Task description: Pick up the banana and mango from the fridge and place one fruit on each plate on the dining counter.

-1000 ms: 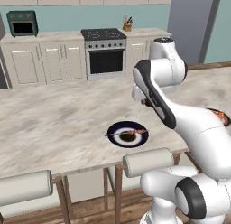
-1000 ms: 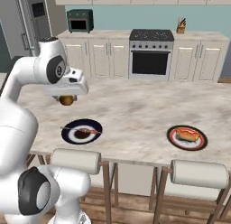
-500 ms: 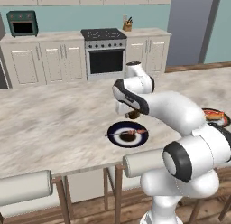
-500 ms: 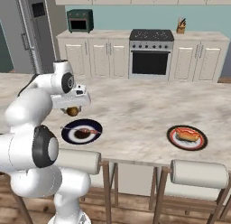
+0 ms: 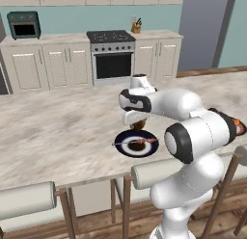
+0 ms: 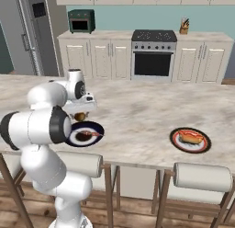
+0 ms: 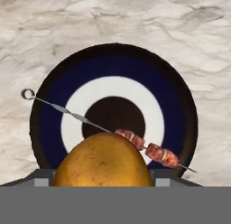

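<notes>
Holding the mango (image 7: pixel 103 161) between its fingers, the gripper (image 5: pixel 139 124) hung over the navy plate (image 7: pixel 49 105) near the dining counter's (image 5: pixel 58 132) front edge; placement remained, banana unseen.

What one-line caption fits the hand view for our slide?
Mango held in the gripper above the navy plate, where a meat skewer already lies.

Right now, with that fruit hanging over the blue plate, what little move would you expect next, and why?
Probably a short move straight down, then letting go. The gripper holds the mango in the air just above the navy plate, which lies on the dining counter. A meat skewer already lies across the plate, so the fruit should be set down gently beside or on it.
</notes>
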Robot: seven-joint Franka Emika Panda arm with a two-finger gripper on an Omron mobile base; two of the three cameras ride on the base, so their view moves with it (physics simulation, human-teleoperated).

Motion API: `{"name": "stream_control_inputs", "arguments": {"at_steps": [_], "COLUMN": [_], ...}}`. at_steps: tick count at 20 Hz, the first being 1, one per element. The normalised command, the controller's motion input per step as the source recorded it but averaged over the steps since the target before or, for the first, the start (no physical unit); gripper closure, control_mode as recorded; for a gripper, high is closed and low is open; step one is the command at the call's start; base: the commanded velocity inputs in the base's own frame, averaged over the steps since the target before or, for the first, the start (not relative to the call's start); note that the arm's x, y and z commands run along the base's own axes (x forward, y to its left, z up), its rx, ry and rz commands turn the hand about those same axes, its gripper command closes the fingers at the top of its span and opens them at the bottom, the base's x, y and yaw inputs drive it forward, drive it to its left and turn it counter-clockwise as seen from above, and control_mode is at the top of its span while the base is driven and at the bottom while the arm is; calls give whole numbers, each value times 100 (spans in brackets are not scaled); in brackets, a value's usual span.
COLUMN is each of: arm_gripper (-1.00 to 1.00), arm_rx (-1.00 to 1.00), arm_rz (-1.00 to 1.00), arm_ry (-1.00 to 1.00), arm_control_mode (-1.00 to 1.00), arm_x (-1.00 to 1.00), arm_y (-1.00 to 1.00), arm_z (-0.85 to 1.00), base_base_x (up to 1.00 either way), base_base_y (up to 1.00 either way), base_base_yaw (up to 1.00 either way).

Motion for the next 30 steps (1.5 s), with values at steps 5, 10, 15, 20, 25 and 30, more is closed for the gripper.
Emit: {"name": "stream_control_inputs", "arguments": {"at_steps": [5,10,15,20,25,30], "arm_gripper": [100,100,100,100,100,100], "arm_rx": [0,0,0,0,5,7], "arm_rz": [11,7,3,1,0,0], "arm_ry": [13,5,0,0,0,-11], "arm_control_mode": [-100,-100,-100,-100,-100,-100], "arm_x": [0,0,16,18,-24,-91], "arm_y": [16,22,8,0,0,0], "arm_z": [-39,-73,-38,-20,-3,0], "base_base_x": [0,0,0,0,0,0], "base_base_y": [0,0,0,0,0,0], "base_base_yaw": [0,0,0,0,0,0]}}
